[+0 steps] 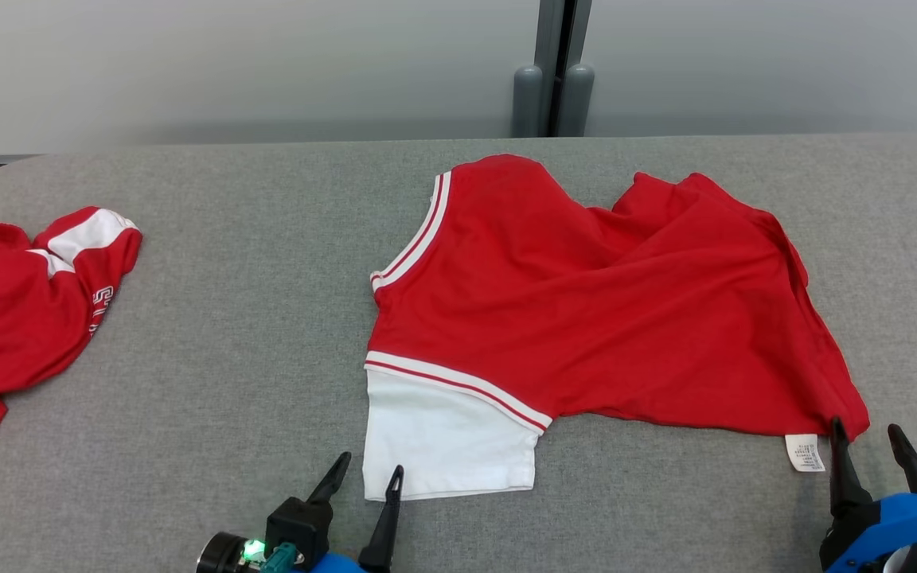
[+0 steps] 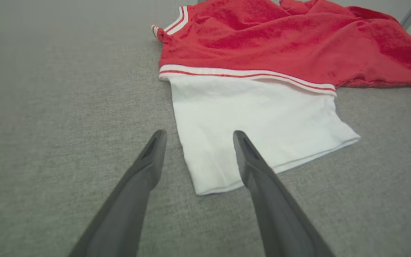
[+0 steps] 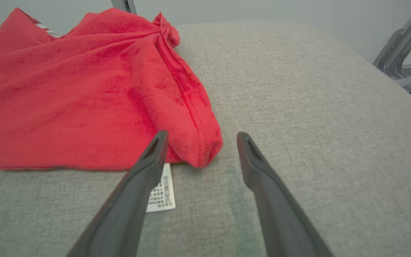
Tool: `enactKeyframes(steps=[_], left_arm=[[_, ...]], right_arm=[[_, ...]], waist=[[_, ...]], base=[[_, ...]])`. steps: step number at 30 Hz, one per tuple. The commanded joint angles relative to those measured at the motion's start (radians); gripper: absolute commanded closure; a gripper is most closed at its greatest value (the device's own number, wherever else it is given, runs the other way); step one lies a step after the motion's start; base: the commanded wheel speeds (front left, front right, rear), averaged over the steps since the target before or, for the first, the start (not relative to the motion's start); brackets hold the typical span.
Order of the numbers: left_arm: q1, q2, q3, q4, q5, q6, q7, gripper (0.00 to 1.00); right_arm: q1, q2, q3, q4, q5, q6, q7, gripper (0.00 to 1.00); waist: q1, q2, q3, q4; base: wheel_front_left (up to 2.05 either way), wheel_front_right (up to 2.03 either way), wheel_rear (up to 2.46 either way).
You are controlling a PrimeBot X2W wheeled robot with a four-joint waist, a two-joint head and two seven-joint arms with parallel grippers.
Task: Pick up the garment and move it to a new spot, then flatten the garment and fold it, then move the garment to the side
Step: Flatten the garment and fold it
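Red garment (image 1: 586, 318) crumpled on table (image 1: 251, 318); both grippers open

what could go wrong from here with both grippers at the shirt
The right gripper sits by the care label at the folded hem corner; it may pinch just the label. The left gripper straddles the white sleeve edge; lifting there could twist the creased red garment. A second shirt lies at the table left, risking overlap.
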Motion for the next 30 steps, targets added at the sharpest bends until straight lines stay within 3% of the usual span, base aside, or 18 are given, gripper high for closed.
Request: enactKeyframes(steps=[1,16,17,18,19,25,30], left_arm=[[-0.019,0.001,-0.011,0.022,-0.006,-0.007,-0.005,0.0],[-0.081,-0.003,-0.154,0.167,-0.076,-0.007,0.002,0.0],[-0.088,-0.002,-0.166,0.173,-0.086,-0.007,0.002,0.04],[-0.094,-0.003,-0.174,0.175,-0.094,-0.007,0.002,0.54],[-0.101,-0.003,-0.176,0.173,-0.104,-0.007,0.002,0.97],[-0.108,-0.001,-0.144,0.12,-0.145,-0.006,-0.002,1.0],[-0.1,0.02,-0.074,0.017,-0.157,-0.006,-0.003,1.0]], right_arm=[[-0.03,-0.011,0.001,0.037,0.005,0.001,-0.018,0.0],[-0.167,-0.045,0.053,0.29,0.046,0.001,-0.086,0.0],[-0.172,-0.046,0.06,0.299,0.052,0.001,-0.089,0.6],[-0.176,-0.048,0.066,0.305,0.059,0.001,-0.093,0.94],[-0.179,-0.05,0.073,0.311,0.064,0.001,-0.097,1.0],[-0.162,-0.045,0.1,0.279,0.114,0.001,-0.109,1.0],[-0.109,-0.043,0.151,0.164,0.154,0.001,-0.111,1.0]], waist=[[0.0,-0.0001,0.006,0.001],[0.0,-0.0001,0.033,0.005],[0.0,-0.0001,0.033,0.005],[0.0,-0.0001,0.032,0.003],[0.0,-0.0001,0.031,0.002],[0.0,-0.0001,0.011,0.001],[0.0,-0.0001,-0.015,-0.001]], base=[[0.0,0.0,0.0],[0.0,0.0,0.0],[0.0,0.0,0.0],[0.0,0.0,0.0],[0.0,0.0,0.0],[0.0,0.0,0.0],[0.0,0.0,0.0]])
